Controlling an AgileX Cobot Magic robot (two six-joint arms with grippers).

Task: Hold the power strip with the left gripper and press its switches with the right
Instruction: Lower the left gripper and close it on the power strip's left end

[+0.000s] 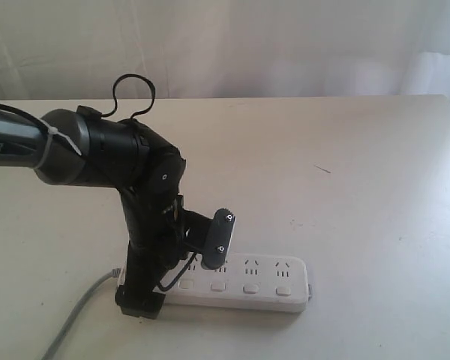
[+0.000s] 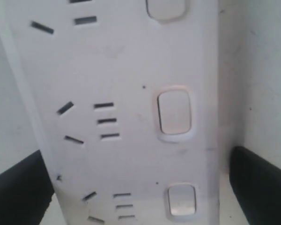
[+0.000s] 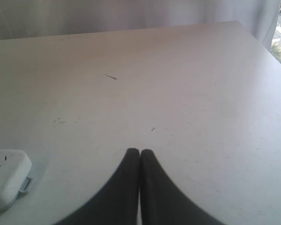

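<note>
A pale table [image 1: 375,187] fills the scene, with a white curtain [image 1: 285,45] along its far edge. The left arm [image 1: 112,150], black with a grey sleeve, comes in from the left and bends steeply down. A thin black cable [image 1: 131,86] loops above it, and a small dark camera module [image 1: 219,238] juts to its right. The power strip [image 1: 262,289] lies flat near the table's near edge, left of the middle, with its length running left to right. A grey cord [image 1: 75,315] trails from its left end toward the near left. In the exterior view the arm and module stand in front of the strip's left part, so only four switches [image 1: 251,288] show in a row along its near side. The left gripper [image 1: 140,300] is down over the strip's left end with its jaws wide. In the left wrist view one black finger [image 2: 18,190] sits at one long edge of the strip and the other finger [image 2: 262,187] stands off the opposite edge, with a strip of table between. The strip is straddled, not squeezed. The right gripper [image 3: 139,157] appears only in its own wrist view, jaws pressed together tip to tip, over bare table beyond the strip's right end and apart from it. A small dark mark [image 1: 322,169] lies on the table farther off to the right.
</note>
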